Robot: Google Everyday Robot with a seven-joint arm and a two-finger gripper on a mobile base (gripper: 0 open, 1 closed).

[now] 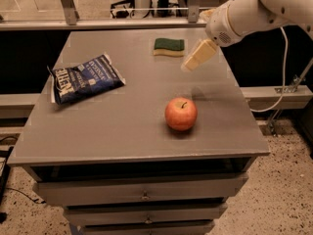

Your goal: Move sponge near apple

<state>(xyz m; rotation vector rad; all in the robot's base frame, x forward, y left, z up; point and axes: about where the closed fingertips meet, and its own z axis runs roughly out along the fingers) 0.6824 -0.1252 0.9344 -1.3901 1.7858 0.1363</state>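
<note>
The sponge (169, 46), dark green on top with pale yellow foam below, lies flat at the far middle of the grey table (98, 131). The red-orange apple (181, 113) with a short dark stem stands near the table's front right. My gripper (191, 62) hangs above the table just right of and a little nearer than the sponge, apart from it. It is well above and behind the apple. The white arm reaches in from the upper right.
A blue crinkly snack bag (84, 78) lies on the left half of the table. Drawers (142, 195) run below the front edge. A metal rail (98, 23) runs behind the table. A cable (283, 67) hangs at the right.
</note>
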